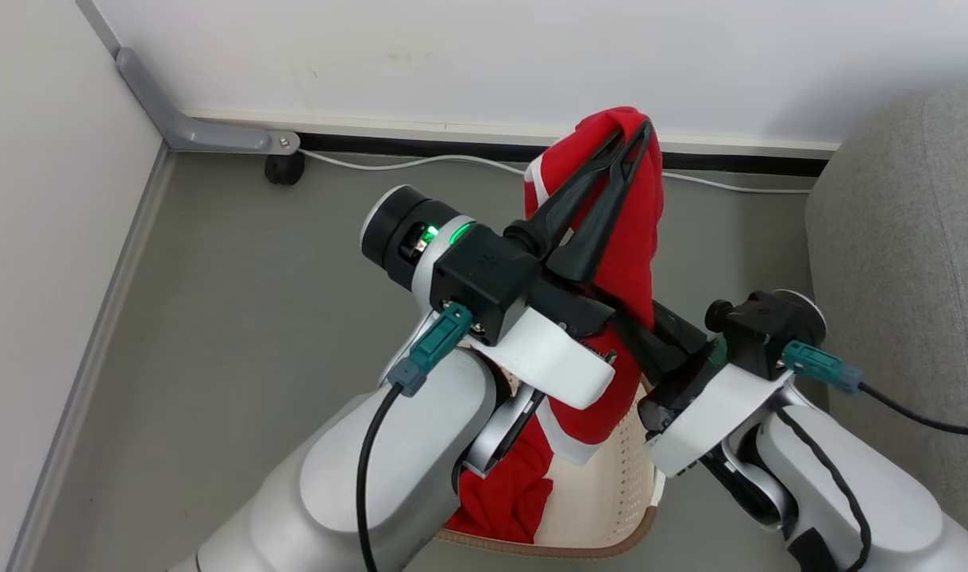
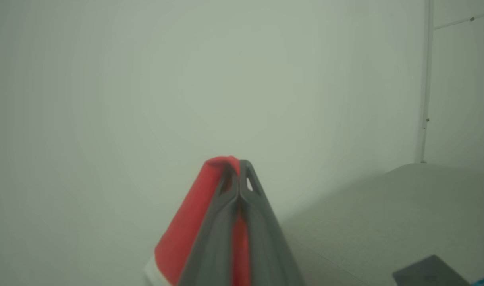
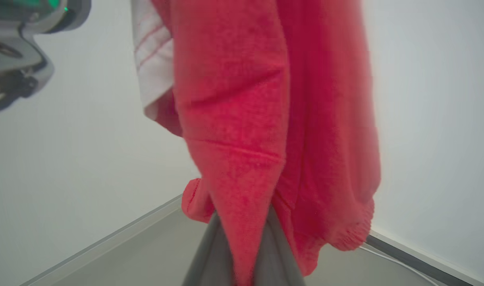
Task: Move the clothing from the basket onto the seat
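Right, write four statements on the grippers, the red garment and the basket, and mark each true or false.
1. The left gripper is shut on the red garment at its top. True.
2. The right gripper is open, clear of the garment. False: it is shut on the garment lower down.
3. The laundry basket is empty. False: red fabric lies in it.
4. The grey sofa is on the robot's right. True.
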{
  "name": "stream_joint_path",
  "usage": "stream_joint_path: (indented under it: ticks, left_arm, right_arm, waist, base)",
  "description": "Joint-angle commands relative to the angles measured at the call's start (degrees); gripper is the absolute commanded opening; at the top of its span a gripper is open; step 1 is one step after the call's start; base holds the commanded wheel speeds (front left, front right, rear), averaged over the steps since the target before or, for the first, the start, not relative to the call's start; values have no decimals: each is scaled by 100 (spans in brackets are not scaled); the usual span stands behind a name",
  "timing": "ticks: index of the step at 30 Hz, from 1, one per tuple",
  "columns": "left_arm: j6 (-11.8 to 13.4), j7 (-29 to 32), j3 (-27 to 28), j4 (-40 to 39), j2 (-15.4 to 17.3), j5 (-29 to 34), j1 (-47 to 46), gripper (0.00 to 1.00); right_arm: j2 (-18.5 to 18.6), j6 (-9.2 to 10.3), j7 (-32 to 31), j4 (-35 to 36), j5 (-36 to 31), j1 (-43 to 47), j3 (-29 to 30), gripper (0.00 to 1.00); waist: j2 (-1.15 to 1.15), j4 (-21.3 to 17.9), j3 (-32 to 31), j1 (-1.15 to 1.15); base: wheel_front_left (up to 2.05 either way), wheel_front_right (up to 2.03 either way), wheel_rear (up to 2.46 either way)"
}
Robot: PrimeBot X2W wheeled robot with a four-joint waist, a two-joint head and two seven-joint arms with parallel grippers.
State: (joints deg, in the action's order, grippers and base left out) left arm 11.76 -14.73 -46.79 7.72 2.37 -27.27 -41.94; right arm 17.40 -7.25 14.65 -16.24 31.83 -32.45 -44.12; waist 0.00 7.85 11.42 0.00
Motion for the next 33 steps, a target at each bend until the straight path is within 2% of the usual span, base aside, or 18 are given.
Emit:
stream_joint_path:
  ticks: [1,3,4,5,6,19,26,33]
  left_arm:
    - [49,-27,234,-94,51,21,-154,0]
    - [42,-27,290,-97,51,16,-98,0]
    - [24,-27,301,-65,51,32,-61,33]
    - [2,-27,314,-43,51,50,-22,80]
    - [-24,-27,329,-6,51,62,27,100]
    - [-661,-27,508,815,51,269,695,100]
    - [-970,-27,598,1253,51,359,908,100]
    - [-1217,-27,756,1587,51,418,1064,100]
  right_arm:
    - [5,-24,35,138,42,9,76,0]
    - [27,-24,35,184,37,36,155,0]
    - [31,-24,35,207,33,63,212,0]
    - [36,-24,35,237,28,90,267,0]
    - [35,-24,35,269,36,122,324,0]
    - [151,-24,35,695,164,587,1511,0]
    - [186,-24,35,793,125,661,1914,0]
    - [191,-24,35,783,88,688,2219,0]
  waist:
    - [0,-23,12,0]
    - [0,-53,24,0]
    - [0,-71,17,0]
    - [0,-90,11,0]
    - [0,-119,5,0]
    - [0,-612,-157,0]
    - [0,-998,-232,0]
    - [0,-1617,-320,0]
  base:
    - [0,0,0]
    - [0,0,0]
    - [0,0,0]
    - [0,0,0]
    - [0,0,0]
    - [0,0,0]
    - [0,0,0]
    - [0,0,0]
